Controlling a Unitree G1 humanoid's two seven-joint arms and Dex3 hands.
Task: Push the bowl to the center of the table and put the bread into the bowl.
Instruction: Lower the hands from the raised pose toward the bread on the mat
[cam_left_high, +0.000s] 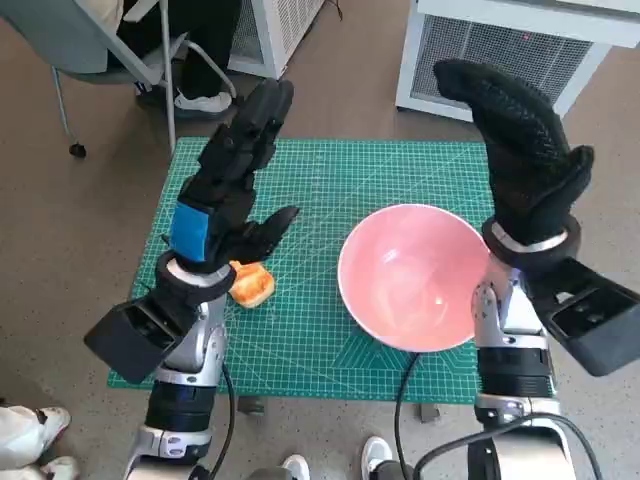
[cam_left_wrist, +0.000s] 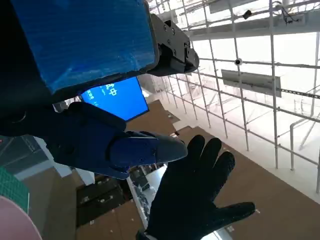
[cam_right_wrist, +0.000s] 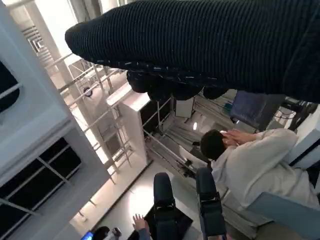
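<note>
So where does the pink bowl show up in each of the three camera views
Head view: the pink bowl sits right of middle on the green mat, beside the right robot hand's wrist.
Left wrist view: only a pink sliver of its rim, at the bottom left corner.
Right wrist view: not in it.
Shared landmark: the gloved right robot hand, also seen in the left wrist view.

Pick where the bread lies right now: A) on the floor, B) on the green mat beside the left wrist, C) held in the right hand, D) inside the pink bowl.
B: the bread lies on the green mat against the left wrist, apart from the empty pink bowl.
</note>
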